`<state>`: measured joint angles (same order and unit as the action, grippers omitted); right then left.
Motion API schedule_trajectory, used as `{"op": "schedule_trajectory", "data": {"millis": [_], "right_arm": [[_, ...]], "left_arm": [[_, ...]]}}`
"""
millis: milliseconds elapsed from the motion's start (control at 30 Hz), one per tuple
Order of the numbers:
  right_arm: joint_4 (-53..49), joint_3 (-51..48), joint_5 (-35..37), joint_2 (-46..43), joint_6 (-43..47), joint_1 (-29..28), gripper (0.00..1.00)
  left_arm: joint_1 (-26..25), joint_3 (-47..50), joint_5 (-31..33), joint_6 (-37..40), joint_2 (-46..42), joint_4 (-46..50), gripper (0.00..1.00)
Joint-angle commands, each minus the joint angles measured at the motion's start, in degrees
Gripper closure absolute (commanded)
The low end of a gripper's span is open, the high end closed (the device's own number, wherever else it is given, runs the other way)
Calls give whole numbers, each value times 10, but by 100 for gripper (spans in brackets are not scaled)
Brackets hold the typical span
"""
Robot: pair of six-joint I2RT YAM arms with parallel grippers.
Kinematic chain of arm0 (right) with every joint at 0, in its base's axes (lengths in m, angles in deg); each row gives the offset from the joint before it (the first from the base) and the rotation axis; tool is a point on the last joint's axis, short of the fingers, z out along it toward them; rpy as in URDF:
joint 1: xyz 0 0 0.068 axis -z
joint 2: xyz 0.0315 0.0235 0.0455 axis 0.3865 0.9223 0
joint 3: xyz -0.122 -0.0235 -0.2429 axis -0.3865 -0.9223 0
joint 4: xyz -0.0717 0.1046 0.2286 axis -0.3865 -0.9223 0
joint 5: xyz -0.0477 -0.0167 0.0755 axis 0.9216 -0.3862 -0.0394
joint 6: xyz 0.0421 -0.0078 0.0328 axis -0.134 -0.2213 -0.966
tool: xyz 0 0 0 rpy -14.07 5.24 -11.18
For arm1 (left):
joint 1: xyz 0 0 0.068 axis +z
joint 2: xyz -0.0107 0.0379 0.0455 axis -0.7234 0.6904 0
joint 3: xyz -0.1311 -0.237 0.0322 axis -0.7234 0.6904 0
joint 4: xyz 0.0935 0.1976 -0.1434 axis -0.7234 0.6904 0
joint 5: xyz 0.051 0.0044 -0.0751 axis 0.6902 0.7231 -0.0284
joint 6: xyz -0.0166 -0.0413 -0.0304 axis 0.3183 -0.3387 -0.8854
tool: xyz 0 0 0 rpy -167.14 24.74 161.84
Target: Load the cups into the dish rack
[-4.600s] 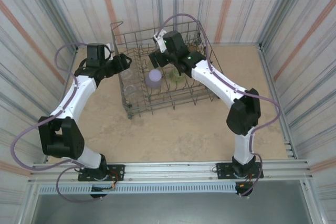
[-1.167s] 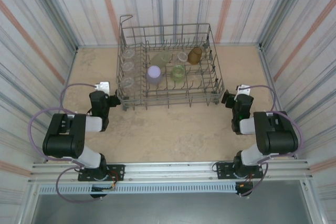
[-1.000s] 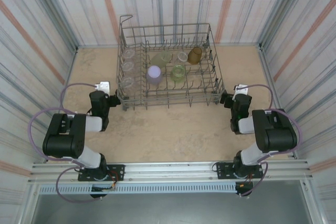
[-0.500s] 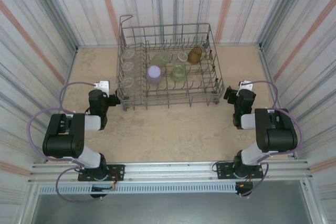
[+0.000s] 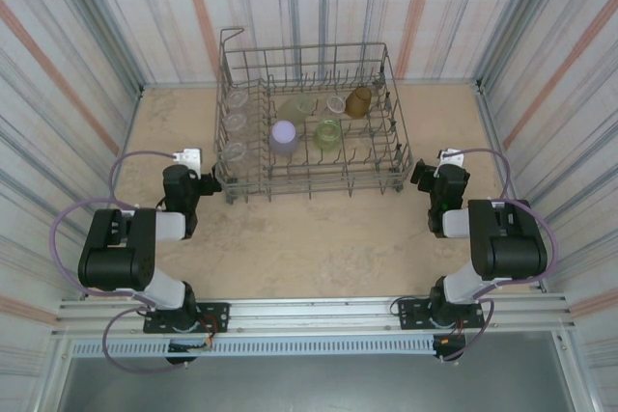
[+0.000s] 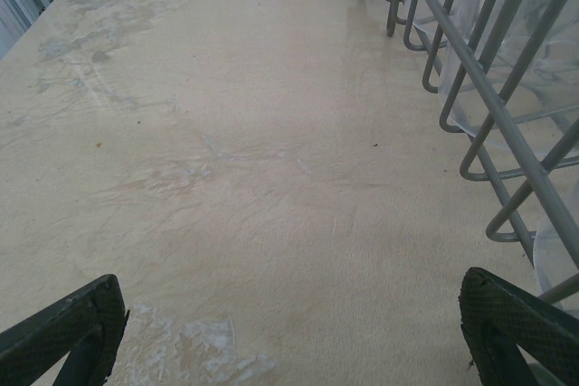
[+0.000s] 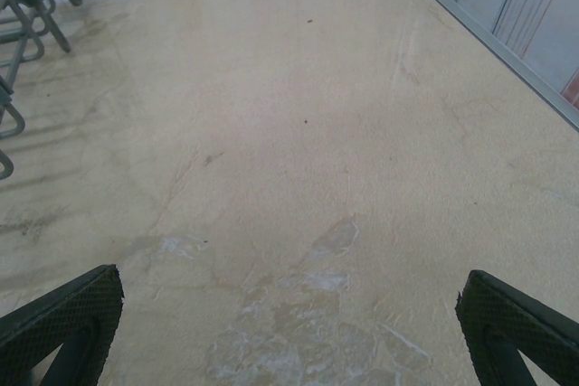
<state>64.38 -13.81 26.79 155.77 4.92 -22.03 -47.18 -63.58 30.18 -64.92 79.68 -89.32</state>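
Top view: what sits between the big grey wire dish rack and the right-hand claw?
Nothing but bare beige tabletop lies between the grey wire dish rack and the open right gripper, as the top and right wrist views show.

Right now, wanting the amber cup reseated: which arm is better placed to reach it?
Right. The amber cup sits in the dish rack's far right part, on that arm's side, and the right fingers are open, empty.

place: lab test cell | cues: striped panel walls [image 5: 68, 94], aluminium rail [image 5: 309, 308]
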Motion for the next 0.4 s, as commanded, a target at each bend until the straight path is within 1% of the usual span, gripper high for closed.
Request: {"op": "schedule_trajectory", "data": {"millis": [0,367], "right_arm": [[-5,8,-2,-4,-2,-3,1],[-6,9,-4,-3,2,-5,1]], "left_arm": [[-2,-10,-20,3,-3,5,1],[-2,-10,-19,3,-3,5,1]]}}
